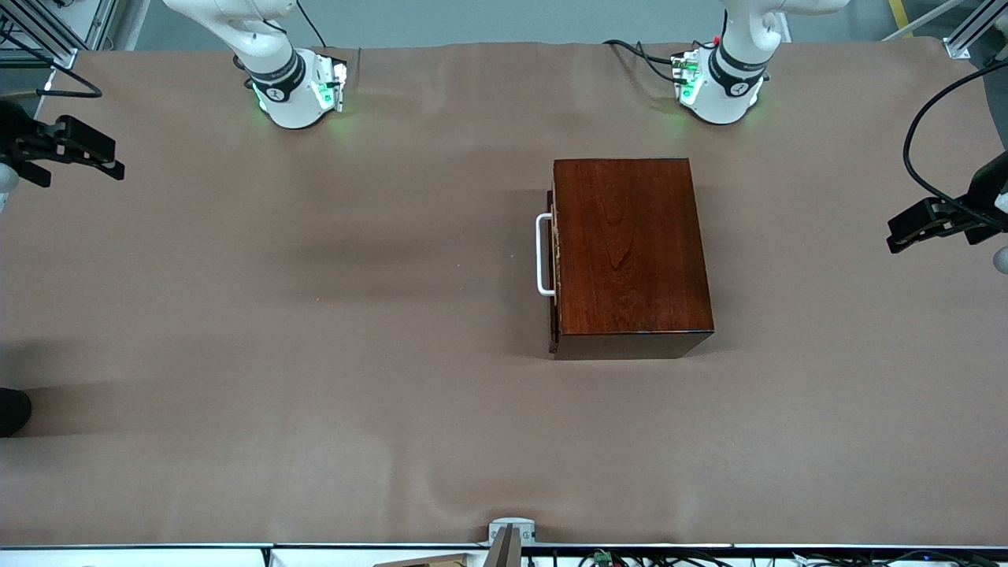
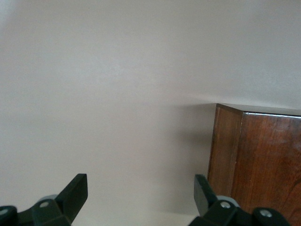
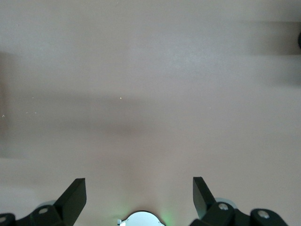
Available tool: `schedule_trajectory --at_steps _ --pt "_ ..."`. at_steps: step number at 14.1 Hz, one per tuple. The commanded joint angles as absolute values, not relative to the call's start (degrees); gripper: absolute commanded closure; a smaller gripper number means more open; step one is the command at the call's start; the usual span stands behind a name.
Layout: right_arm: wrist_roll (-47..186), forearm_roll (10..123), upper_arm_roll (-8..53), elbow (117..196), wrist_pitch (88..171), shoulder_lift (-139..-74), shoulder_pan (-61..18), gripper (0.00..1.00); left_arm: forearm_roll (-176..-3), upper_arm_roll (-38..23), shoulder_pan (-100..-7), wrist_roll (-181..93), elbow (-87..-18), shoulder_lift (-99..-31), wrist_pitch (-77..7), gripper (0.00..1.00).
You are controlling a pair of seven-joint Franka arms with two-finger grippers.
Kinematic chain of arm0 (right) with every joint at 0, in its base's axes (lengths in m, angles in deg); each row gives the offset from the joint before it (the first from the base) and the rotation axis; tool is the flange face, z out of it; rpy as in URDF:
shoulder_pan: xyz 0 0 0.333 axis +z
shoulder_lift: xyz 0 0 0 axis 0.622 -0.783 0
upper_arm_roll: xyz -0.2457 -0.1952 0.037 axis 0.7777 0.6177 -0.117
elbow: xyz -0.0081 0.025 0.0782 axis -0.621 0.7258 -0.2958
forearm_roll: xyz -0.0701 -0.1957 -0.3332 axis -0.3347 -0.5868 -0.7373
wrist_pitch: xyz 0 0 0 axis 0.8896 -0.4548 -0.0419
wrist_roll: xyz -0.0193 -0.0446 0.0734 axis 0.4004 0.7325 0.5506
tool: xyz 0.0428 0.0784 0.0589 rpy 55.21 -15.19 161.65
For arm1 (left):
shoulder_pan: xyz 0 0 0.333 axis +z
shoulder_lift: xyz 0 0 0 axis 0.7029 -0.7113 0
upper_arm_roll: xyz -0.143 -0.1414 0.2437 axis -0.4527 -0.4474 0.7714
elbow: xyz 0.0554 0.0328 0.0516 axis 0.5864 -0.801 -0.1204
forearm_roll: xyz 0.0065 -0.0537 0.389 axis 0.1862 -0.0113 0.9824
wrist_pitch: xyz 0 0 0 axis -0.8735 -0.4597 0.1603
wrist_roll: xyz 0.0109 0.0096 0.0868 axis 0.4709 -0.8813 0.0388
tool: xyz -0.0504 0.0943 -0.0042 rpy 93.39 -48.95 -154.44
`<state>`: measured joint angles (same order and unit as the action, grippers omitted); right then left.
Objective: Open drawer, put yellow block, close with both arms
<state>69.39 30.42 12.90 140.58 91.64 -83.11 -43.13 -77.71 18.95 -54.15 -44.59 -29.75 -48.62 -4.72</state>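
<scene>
The dark reddish-brown wooden box (image 1: 630, 252) stands on the brown table cover, toward the left arm's end. Its drawer front (image 1: 553, 315) sits flush in the box, and the white bar handle (image 1: 543, 253) faces the right arm's end. No yellow block is in view. My left gripper (image 1: 898, 235) hangs open and empty above the table's edge at the left arm's end. In the left wrist view it (image 2: 140, 190) looks at bare cover, with a corner of the box (image 2: 263, 160) beside it. My right gripper (image 1: 110, 157) is open and empty above the right arm's end, and the right wrist view (image 3: 139, 193) shows bare cover under it.
The two green-lit arm bases (image 1: 295, 90) (image 1: 720, 87) stand along the table's edge farthest from the front camera. A dark object (image 1: 12, 409) pokes in at the right arm's end. A grey bracket (image 1: 510, 535) sits at the nearest edge. A black cable (image 1: 917, 142) loops near the left gripper.
</scene>
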Motion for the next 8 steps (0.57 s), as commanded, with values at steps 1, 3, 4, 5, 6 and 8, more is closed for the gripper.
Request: schedule_trajectory --at_steps 1,3,4,5,6,8 --pt "69.1 30.1 12.3 140.4 91.4 -82.6 -44.3 0.00 -78.9 18.9 -54.1 -45.0 -31.0 -47.1 -4.6 0.00" --pt "69.1 30.1 12.4 140.5 91.3 -82.6 -44.3 0.00 -78.9 17.3 -53.5 -45.7 -31.2 -46.9 -4.6 0.00" --pt "69.1 30.1 12.4 140.7 91.2 -82.6 -44.1 0.00 -78.9 16.9 -53.5 -45.7 -31.6 -46.2 -4.6 0.00" --pt "69.1 30.1 12.4 140.5 91.3 -82.6 -43.7 0.00 -78.9 16.4 -53.5 -45.6 -32.9 -45.4 -4.7 0.00" --pt "69.2 30.1 12.4 140.4 91.3 -82.6 -43.7 0.00 -78.9 15.4 -53.2 -45.6 -34.9 -43.9 -5.1 0.00" --pt "69.2 30.3 12.3 140.4 91.3 -82.6 -43.7 0.00 -79.0 10.5 -48.7 -45.6 -41.0 -39.3 -7.5 0.00"
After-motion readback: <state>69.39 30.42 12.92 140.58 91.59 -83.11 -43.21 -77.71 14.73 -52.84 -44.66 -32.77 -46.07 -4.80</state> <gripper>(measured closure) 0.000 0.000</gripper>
